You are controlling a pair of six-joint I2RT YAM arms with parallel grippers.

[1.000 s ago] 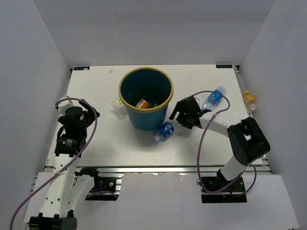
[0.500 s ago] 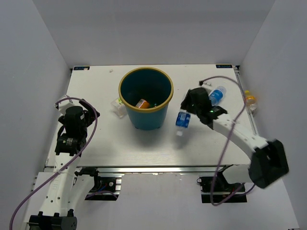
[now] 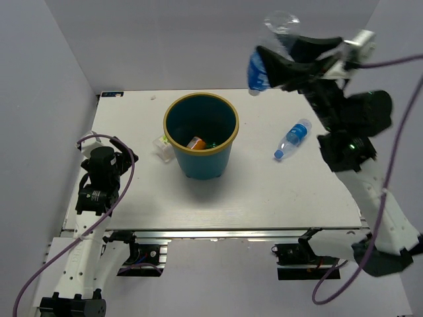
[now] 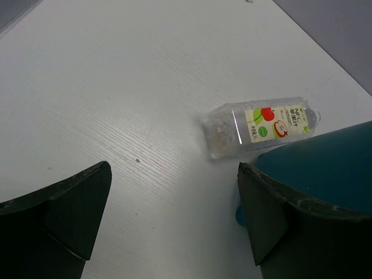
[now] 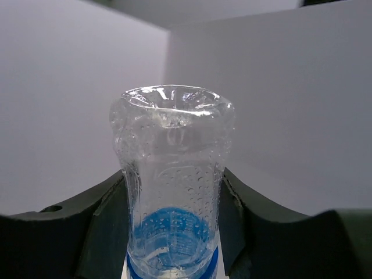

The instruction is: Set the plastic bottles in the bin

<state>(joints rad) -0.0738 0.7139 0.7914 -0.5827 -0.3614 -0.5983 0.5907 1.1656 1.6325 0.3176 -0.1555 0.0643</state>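
Observation:
My right gripper (image 3: 274, 58) is raised high above the table's far right and is shut on a clear plastic bottle with a blue label (image 3: 258, 68). In the right wrist view that bottle (image 5: 171, 174) stands between the two dark fingers (image 5: 102, 221), its clear base toward the camera. The teal bin (image 3: 169, 139) stands mid-table with an orange bottle (image 3: 195, 142) inside. Another blue-label bottle (image 3: 293, 139) lies on the table right of the bin. A white-green label bottle (image 4: 261, 124) lies against the bin (image 4: 331, 157) on its left side. My left gripper (image 4: 173, 170) is open and empty, well above the table.
White walls enclose the table on three sides. The left arm (image 3: 99, 178) sits near the table's left edge, its purple cable looping beside it. The right arm's cable (image 3: 390, 165) hangs over the table's right edge.
My right gripper shut on the blue-label bottle lying in front of the bin and lifted it high, up and to the back right. The left arm has not moved.

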